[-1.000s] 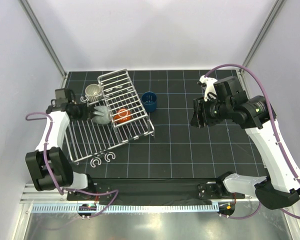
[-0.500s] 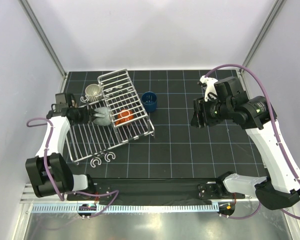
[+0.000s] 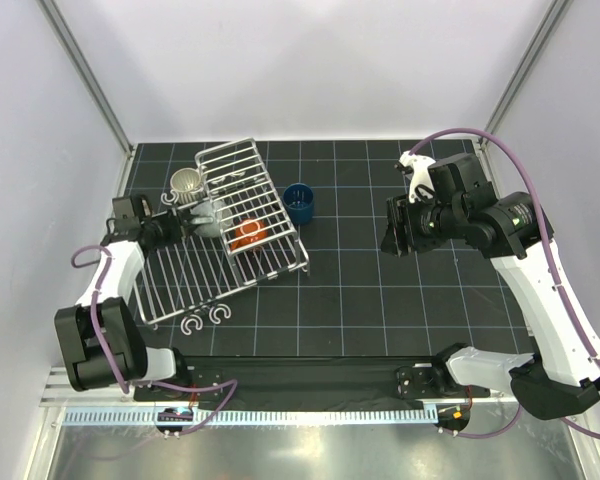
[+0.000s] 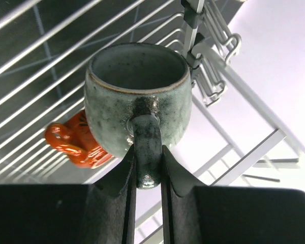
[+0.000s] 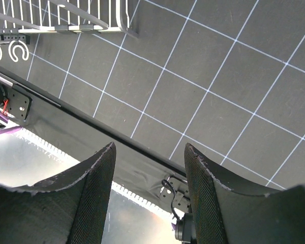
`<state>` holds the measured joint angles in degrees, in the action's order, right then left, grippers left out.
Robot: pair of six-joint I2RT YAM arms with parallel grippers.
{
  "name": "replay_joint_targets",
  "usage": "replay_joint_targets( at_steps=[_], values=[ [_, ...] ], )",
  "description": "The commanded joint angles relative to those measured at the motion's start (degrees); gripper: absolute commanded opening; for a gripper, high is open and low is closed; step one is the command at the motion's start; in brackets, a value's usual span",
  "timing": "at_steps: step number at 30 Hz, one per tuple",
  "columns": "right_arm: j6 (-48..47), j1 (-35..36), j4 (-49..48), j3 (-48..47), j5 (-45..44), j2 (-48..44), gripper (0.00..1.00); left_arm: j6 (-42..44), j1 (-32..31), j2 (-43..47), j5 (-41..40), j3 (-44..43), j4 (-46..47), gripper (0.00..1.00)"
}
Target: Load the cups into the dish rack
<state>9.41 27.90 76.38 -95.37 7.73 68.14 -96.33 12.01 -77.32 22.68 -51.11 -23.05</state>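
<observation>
My left gripper (image 3: pixel 180 224) is shut on the handle of the speckled grey cup (image 3: pixel 207 216) and holds it over the flat tray of the dish rack (image 3: pixel 185 285), against the basket's left wall. In the left wrist view the grey cup (image 4: pixel 137 96) is tipped mouth down, its handle between my fingertips (image 4: pixel 147 170). The orange-red cup (image 3: pixel 247 234) lies in the basket and also shows in the left wrist view (image 4: pixel 71 146). The cream striped cup (image 3: pixel 186 182) stands behind the tray. The dark blue cup (image 3: pixel 300 203) stands right of the rack. My right gripper (image 3: pixel 392 238) is open and empty in mid-air.
Two white C-shaped hooks (image 3: pixel 205 320) lie on the mat in front of the rack; they also show in the right wrist view (image 5: pixel 7 51) beside the rack's corner (image 5: pixel 66 20). Another hook (image 3: pixel 168 199) lies by the striped cup. Grey walls enclose the mat.
My left gripper has carried the grey cup a little toward the back, closer to the striped cup and the basket wall. The right arm has not moved.
</observation>
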Motion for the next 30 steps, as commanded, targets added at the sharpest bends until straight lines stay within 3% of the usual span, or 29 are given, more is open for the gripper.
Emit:
replay_joint_targets(
  at_steps=[1,8,22,30],
  values=[
    [0.3,-0.2,-0.4,-2.3,1.0,0.1,0.58,-9.0,0.8,-1.9,6.4,4.0,11.1,0.0],
    [0.3,-0.2,-0.4,-2.2,1.0,0.5,0.58,-7.8,6.5,-3.4,6.2,2.8,9.3,0.0],
    [0.4,-0.3,-1.4,-2.6,1.0,2.0,0.58,2.2,11.2,-8.5,4.9,-4.3,-10.3,0.0],
    [0.5,-0.9,-2.4,-1.7,1.2,2.2,0.58,7.7,11.5,-11.5,0.1,-11.3,-18.5,0.18]
  ],
)
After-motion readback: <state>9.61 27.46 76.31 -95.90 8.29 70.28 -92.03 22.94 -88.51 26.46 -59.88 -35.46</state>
